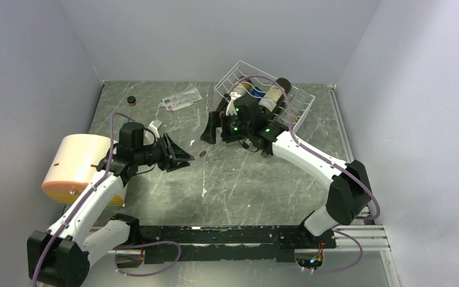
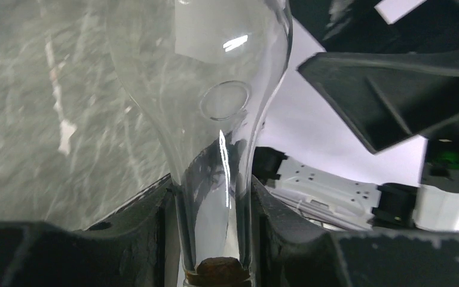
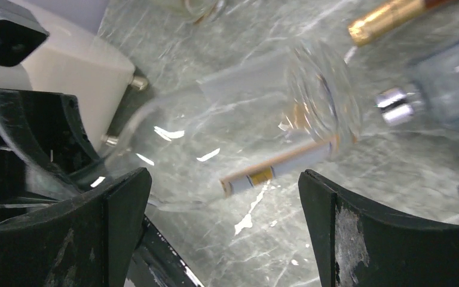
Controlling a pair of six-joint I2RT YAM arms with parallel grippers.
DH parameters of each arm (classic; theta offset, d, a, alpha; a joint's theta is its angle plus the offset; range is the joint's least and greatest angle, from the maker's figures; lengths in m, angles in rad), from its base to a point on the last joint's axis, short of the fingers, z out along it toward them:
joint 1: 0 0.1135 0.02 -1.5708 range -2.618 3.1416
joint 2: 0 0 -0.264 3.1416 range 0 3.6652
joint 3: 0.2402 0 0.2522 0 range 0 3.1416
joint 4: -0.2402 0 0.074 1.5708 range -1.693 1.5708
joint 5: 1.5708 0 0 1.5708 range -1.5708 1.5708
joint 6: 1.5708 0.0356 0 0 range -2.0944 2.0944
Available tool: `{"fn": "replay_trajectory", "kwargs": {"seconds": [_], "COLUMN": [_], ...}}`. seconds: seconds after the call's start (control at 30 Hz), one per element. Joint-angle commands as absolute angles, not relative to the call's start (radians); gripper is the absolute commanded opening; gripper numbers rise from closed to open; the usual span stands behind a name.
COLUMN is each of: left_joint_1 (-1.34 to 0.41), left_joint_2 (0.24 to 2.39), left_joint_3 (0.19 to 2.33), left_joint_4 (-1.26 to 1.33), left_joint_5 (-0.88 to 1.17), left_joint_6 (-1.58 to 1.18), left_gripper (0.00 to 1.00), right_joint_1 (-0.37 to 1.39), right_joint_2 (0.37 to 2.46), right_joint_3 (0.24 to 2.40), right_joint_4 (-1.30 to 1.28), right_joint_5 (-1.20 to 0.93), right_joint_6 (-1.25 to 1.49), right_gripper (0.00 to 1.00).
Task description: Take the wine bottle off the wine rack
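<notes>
Wine rack (image 1: 227, 76): bottles (image 1: 272, 95) lying inside, at table's (image 1: 245, 191) far edge.
Left gripper (image 2: 215, 230): pinching corked clear glass bottle's (image 2: 215, 89) neck.
Right gripper (image 3: 224, 203): fingers spread wide.

Our two arms are twins: white shells on the long links, chunky black blocks at the joints. The left arm (image 1: 89, 200) and the right arm (image 1: 306, 156) each carry a purple cable (image 1: 114, 134) looping loosely along the outside, and we see tiny green LEDs (image 1: 234, 127) glowing near the right wrist. The left fingers (image 2: 125, 239) and right fingers (image 3: 358, 233) are matte black wedges with scuffed, whitish edges, kinda dusty looking. Both bases bolt onto a black rail (image 1: 227, 236).
</notes>
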State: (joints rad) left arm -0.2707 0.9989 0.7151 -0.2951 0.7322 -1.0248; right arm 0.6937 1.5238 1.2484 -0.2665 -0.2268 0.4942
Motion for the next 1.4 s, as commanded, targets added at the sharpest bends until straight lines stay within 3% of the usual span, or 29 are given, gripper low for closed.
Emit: {"fn": "replay_trajectory", "kwargs": {"seconds": [0.0, 0.17, 0.37, 0.63, 0.93, 1.37], "left_joint_1": [-0.274, -0.275, -0.275, -0.276, -0.327, -0.541], "left_joint_2": [0.863, 0.813, 0.824, 0.982, 1.081, 1.15], "left_joint_3": [0.732, 0.766, 0.836, 1.048, 1.192, 1.255], "left_joint_4": [-0.329, -0.583, -0.8, -1.021, -1.091, -1.133], "left_joint_5": [0.713, 0.581, 0.472, 0.334, 0.269, 0.047], "left_joint_6": [-0.912, -0.811, -0.674, -0.462, -0.386, -0.457], "left_gripper": [0.07, 0.07, 0.07, 0.07, 0.07, 0.07], "right_joint_1": [0.774, 0.799, 0.898, 0.947, 0.991, 0.99], "right_joint_2": [1.557, 1.577, 1.522, 1.546, 1.636, 1.511], "right_joint_3": [1.246, 1.222, 1.139, 1.136, 1.171, 0.945], "right_joint_4": [-0.207, -0.163, -0.036, 0.135, 0.255, 0.362], "right_joint_5": [-0.207, -0.255, -0.239, -0.376, -0.466, -0.459], "right_joint_6": [0.479, 0.42, 0.109, -0.029, -0.052, 0.055], "right_gripper": [1.0, 1.0, 1.0, 1.0, 1.0, 1.0]}}
